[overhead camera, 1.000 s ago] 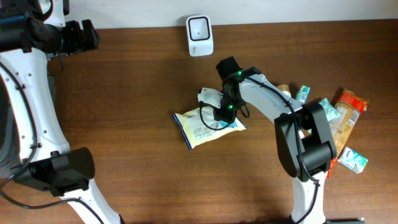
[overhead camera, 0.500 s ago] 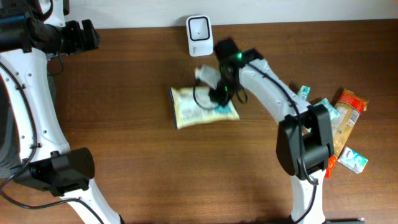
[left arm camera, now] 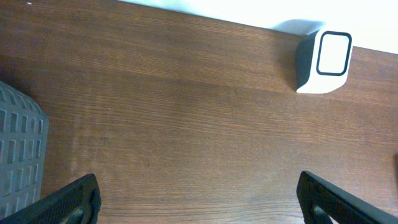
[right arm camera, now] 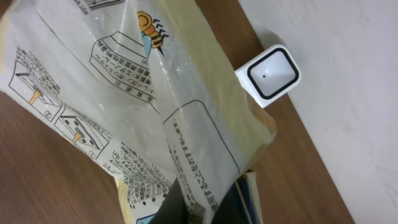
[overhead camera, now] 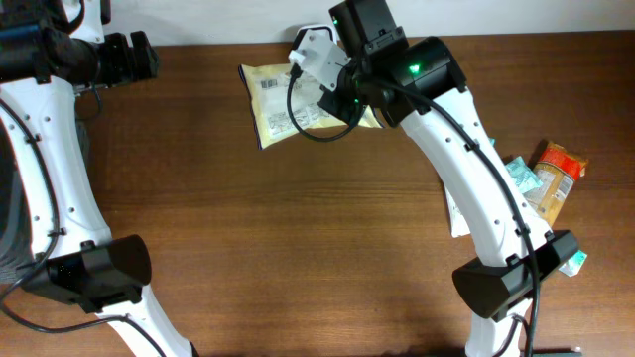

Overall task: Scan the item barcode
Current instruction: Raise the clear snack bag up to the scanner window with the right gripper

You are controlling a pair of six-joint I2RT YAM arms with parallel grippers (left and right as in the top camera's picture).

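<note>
Overhead: right gripper (overhead camera: 344,99), clamped shut on the snack bag (overhead camera: 283,104), just hauled it from mid-table up beside the scanner (right arm camera: 268,74), so scan's close. Left gripper (left arm camera: 199,193) wide open, empty.

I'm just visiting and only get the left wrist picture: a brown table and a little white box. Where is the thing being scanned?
Observer: A yellowish printed bag is near the far edge of the table, close to that white box.
Operator: Is anything holding it?
Observer: Yes, the right end effector is shut on one end of the bag.
Operator: Are there other items around?
Observer: Several packets lie in a pile on the right arm's side of the table.
</note>
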